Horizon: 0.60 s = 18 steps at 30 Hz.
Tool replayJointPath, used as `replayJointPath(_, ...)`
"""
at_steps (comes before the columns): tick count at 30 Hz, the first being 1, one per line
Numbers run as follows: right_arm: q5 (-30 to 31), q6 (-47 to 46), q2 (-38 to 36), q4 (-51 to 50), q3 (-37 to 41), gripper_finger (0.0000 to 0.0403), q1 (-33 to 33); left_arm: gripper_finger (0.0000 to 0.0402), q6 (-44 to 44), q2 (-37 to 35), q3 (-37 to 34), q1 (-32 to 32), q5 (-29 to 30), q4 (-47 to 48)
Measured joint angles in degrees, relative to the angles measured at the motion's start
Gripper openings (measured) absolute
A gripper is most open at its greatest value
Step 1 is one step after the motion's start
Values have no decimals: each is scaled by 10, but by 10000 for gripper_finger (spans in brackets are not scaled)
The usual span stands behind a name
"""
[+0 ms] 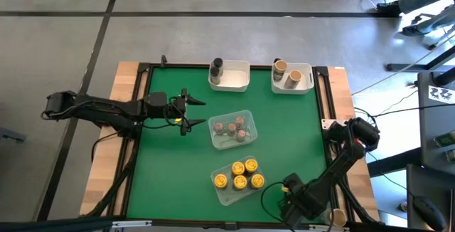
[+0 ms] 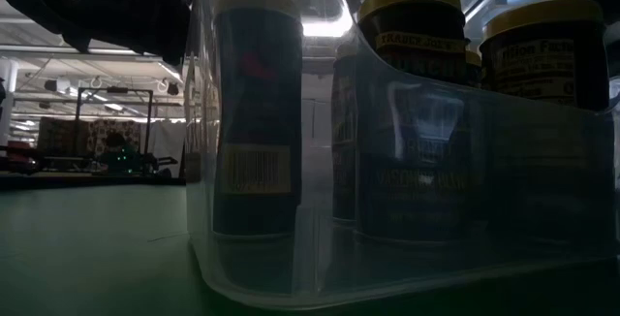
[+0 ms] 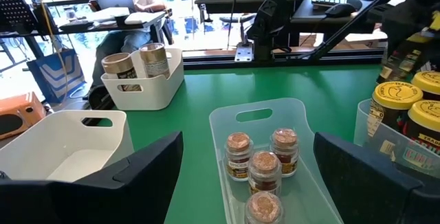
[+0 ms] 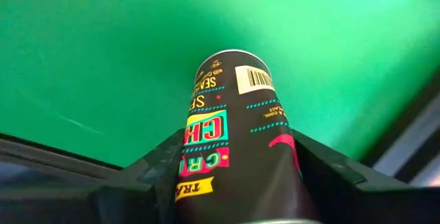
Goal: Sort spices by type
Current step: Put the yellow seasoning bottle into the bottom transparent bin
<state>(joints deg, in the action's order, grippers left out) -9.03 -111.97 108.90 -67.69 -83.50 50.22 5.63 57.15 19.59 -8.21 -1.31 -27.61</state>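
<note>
Right wrist view gives you the clearest fact: your right gripper (image 4: 237,183) is clamped on a black jar (image 4: 237,131), a smooth cylinder with a printed label and barcode, lying lengthwise between the two dark fingers (image 4: 155,165) with its far end sticking out over the green mat (image 4: 103,45). In the high view that gripper (image 1: 290,187) sits just beside the tray of yellow jars, toward the table's near right corner.

Take that clear plastic tray (image 1: 229,193) as your landmark. It has rounded corners and holds five yellow-lidded jars (image 1: 240,174) standing upright. Just beyond it lies a second clear tray (image 1: 245,115) holding the reddish-brown-topped jars (image 1: 232,128), their tops looking grainy in the left wrist view (image 3: 265,161). Your left gripper (image 1: 199,113) hovers just beside that second tray, its fingers (image 3: 148,165) spread wide apart and empty.

Farther back from the landmark stand two white bins: one (image 1: 234,82) with two dark-lidded jars at its corner, the other (image 1: 304,82) holding two tan-lidded jars (image 1: 287,72)
</note>
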Motion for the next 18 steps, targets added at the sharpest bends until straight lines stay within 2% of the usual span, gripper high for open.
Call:
replayJointPath(5,63,41,0,6,-29,214,-17,314,0,0,0,0,0,0)
replayJointPath(12,73,91,0,8,-87,215,-40,314,-3,0,0,0,0,0)
replayJointPath(18,119,109,0,17,-139,215,-50,314,-3,0,0,0,0,0)
